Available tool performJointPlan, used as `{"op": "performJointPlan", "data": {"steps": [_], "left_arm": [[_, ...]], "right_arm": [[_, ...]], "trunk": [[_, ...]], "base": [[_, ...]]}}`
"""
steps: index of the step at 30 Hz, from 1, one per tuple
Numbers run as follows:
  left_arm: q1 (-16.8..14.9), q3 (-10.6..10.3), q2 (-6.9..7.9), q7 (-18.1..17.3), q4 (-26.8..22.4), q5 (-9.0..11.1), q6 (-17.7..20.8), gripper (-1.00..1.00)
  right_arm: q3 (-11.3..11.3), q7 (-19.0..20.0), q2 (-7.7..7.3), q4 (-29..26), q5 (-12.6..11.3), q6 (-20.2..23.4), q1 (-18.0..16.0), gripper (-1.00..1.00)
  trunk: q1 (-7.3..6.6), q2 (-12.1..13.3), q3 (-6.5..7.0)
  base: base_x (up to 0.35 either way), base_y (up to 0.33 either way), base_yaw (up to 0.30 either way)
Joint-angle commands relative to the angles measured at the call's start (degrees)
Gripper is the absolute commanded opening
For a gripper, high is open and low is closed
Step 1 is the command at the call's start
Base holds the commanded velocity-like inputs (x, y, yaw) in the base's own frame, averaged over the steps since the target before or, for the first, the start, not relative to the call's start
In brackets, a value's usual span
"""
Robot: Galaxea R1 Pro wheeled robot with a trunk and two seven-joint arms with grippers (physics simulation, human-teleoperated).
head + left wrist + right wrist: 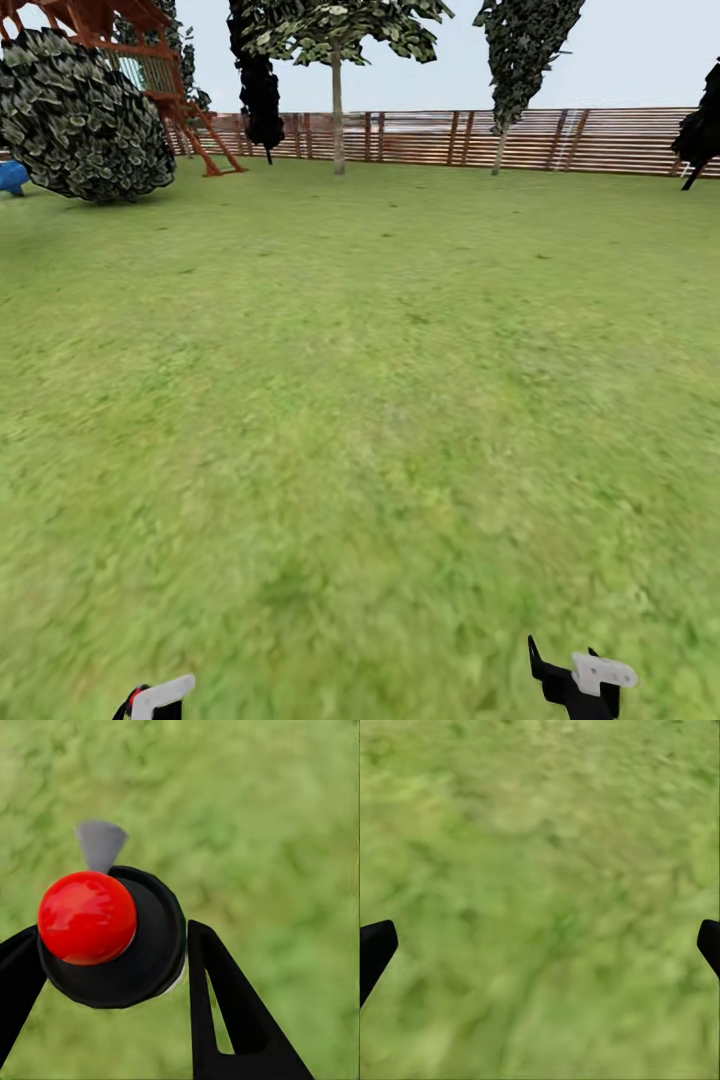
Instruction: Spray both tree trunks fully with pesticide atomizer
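- atomizer (112, 945): glossy red ball top, matt black body, plastic-looking
- left gripper (112, 967) fingers: matt black, smooth
- lawn (360, 400): rough mottled grass
- fence (520, 140): brown wood slats

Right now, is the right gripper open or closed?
Open. In the right wrist view the right gripper has its black fingertips far apart, with grass between them.

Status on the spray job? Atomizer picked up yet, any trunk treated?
Pickup looks done: the left gripper is shut on the atomizer, red knob on a black cap. The right gripper is open over the lawn. Spraying is left: the trees stand far off by the fence.
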Motion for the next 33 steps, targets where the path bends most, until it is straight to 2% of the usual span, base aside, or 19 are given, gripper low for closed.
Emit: {"op": "performJointPlan", "data": {"steps": [1,7,12,13,14,16,18,33], "left_arm": [[0.0,0.0,0.00,0.0,0.0,0.0,0.0,-1.00],[0.0,0.0,0.00,0.0,0.0,0.0,0.0,-1.00],[0.0,0.1,0.07,0.0,0.0,0.0,0.0,-1.00],[0.0,0.0,0.08,0.0,0.0,0.0,0.0,-1.00],[0.0,0.0,0.08,0.0,0.0,0.0,0.0,-1.00],[0.0,0.0,0.08,0.0,0.0,0.0,0.0,-1.00],[0.0,0.1,0.11,0.0,0.0,0.0,0.0,-1.00],[0.0,-0.1,0.01,0.0,0.0,0.0,0.0,-1.00]], "right_arm": [[0.0,0.0,0.00,0.0,0.0,0.0,0.0,1.00],[0.0,0.0,0.00,0.0,0.1,0.0,0.0,1.00],[0.1,0.0,0.06,0.9,0.3,0.1,0.0,1.00],[0.1,0.1,0.05,4.7,0.3,0.1,0.0,1.00],[0.1,0.0,-0.11,10.9,0.3,0.1,0.0,1.00],[0.1,0.0,-0.21,17.4,0.2,0.1,0.0,1.00],[0.2,0.0,-0.20,21.2,0.3,0.2,0.0,1.00],[0.2,0.0,-0.23,21.5,0.3,0.3,0.0,1.00]], "trunk": [[0.00,0.0,0.06],[0.00,0.0,0.40],[0.00,0.0,0.43],[0.00,0.0,0.43],[0.00,0.0,0.43],[0.00,0.0,0.43],[0.00,0.0,0.43],[0.00,0.0,0.43]], "base": [[0.324,0.139,0.183],[0.325,0.097,0.193],[0.335,0.002,0.019],[0.336,0.085,0.001],[0.325,0.148,0.000],[0.312,0.182,0.000],[0.324,0.095,0.000],[0.339,0.001,0.000]]}}
